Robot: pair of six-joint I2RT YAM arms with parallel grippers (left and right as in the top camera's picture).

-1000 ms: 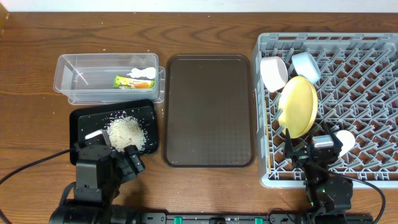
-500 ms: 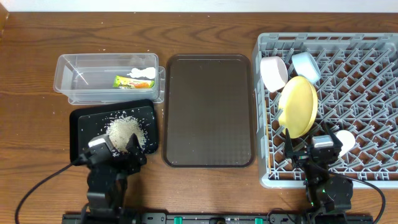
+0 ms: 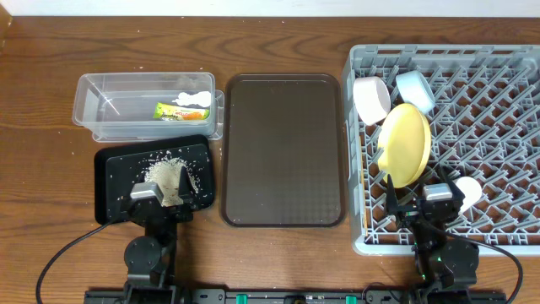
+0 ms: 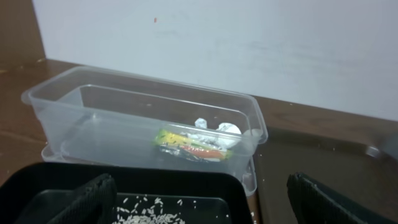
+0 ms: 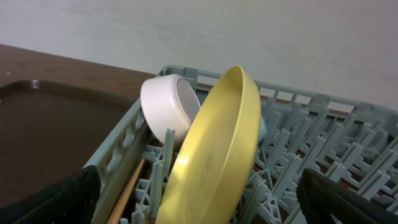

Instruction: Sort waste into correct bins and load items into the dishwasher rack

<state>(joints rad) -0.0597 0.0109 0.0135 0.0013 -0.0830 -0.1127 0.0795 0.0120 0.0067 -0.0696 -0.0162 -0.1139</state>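
Note:
The clear tub (image 3: 89, 110) holds the green-and-yellow wrapper (image 3: 179, 111) and the white tissue (image 3: 194, 100); both also show in the left wrist view, wrapper (image 4: 193, 144) and tissue (image 4: 217, 127). Rice scraps (image 3: 169, 173) lie in the black tray (image 3: 114, 165). My left gripper (image 3: 162, 196) is open and empty over the middle of the tray. The grey rack (image 3: 506, 76) holds the yellow plate (image 3: 403, 143) on edge, the white bowl (image 3: 371, 99), the light blue bowl (image 3: 415, 89), the small cup (image 3: 467, 192) and chopsticks (image 5: 126, 194). My right gripper (image 3: 422, 201) is open and empty just in front of the plate.
The large dark brown serving tray (image 3: 283, 152) lies between the bins and the rack, with nothing on it. The rack's left wall (image 5: 112, 162) stands close before my right gripper. A pale wall runs along the table's far edge.
My left arm has reached forward, bringing its open gripper further over the black tray. The right arm has not moved.

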